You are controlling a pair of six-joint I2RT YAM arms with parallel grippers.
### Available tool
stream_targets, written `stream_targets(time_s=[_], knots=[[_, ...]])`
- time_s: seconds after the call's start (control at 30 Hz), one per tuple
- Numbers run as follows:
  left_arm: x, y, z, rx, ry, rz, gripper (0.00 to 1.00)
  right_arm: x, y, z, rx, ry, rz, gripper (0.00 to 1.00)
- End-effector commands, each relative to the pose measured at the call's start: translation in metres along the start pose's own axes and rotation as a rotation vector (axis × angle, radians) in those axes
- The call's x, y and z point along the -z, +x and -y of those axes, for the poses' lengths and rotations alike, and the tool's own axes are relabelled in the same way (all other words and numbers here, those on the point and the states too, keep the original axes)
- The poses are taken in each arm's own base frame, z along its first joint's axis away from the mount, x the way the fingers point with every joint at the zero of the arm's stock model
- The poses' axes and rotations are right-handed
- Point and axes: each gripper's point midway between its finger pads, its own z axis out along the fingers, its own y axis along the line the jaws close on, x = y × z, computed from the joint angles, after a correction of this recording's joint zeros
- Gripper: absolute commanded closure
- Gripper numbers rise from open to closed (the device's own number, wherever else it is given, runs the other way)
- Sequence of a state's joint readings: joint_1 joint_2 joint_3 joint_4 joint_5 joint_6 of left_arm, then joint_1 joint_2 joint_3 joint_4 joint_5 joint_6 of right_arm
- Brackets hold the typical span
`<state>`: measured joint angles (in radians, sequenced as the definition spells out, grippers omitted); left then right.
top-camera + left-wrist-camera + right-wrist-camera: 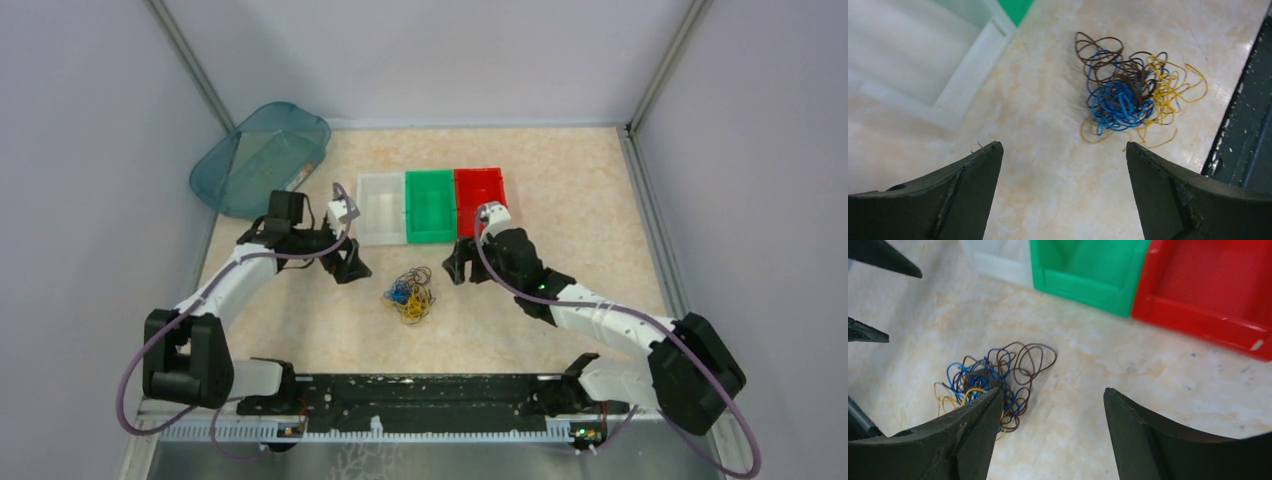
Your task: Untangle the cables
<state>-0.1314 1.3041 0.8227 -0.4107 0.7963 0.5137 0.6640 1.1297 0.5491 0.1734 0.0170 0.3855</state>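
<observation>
The cables (408, 294) lie in one tangled heap of thin blue, yellow and brown strands on the table, between the two arms. The heap shows in the left wrist view (1128, 92) and in the right wrist view (990, 377). My left gripper (350, 268) is open and empty, just left of the heap; in its own view (1063, 147) the heap is ahead and to the right. My right gripper (462, 268) is open and empty, just right of the heap; in its own view (1052, 392) its left finger covers part of the heap.
Three trays stand side by side behind the heap: white (381, 208), green (430, 205), red (480, 195). A teal plastic tub (262, 158) leans at the back left. A black rail (420, 395) runs along the near edge. Grey walls enclose the table.
</observation>
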Motion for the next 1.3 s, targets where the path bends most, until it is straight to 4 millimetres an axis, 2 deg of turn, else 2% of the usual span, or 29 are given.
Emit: stream_targets(time_s=[0.0, 0.1, 0.2, 0.4, 0.6, 0.77, 1.0, 1.13, 1.27], knots=[[-0.021, 0.013, 0.032, -0.03, 0.131, -0.06, 0.03, -0.008, -0.003, -0.035, 0.021, -0.077, -0.008, 0.27], [-0.035, 0.016, 0.04, -0.047, 0.173, -0.09, 0.1, -0.012, 0.008, -0.044, 0.008, -0.095, -0.036, 0.29], [-0.046, 0.016, 0.048, -0.051, 0.231, -0.112, 0.26, -0.012, 0.016, -0.047, -0.01, -0.097, -0.058, 0.3], [-0.059, 0.019, 0.058, -0.021, 0.288, -0.144, 0.27, -0.009, 0.02, -0.048, -0.027, -0.098, -0.054, 0.31], [-0.06, 0.019, 0.07, -0.029, 0.322, -0.124, 0.27, -0.006, 0.02, -0.051, -0.03, -0.092, -0.047, 0.33], [-0.069, 0.021, 0.068, -0.028, 0.29, -0.124, 0.33, -0.005, 0.023, -0.052, -0.026, -0.09, -0.052, 0.36], [-0.077, 0.023, 0.048, -0.025, 0.185, -0.147, 0.6, -0.001, 0.02, -0.057, -0.024, -0.095, -0.037, 0.4], [-0.073, 0.02, 0.048, -0.052, 0.167, -0.128, 0.66, 0.0, 0.017, -0.058, -0.022, -0.091, -0.028, 0.42], [-0.072, 0.021, 0.052, -0.044, 0.176, -0.123, 0.67, 0.002, 0.015, -0.06, -0.021, -0.095, -0.022, 0.42]])
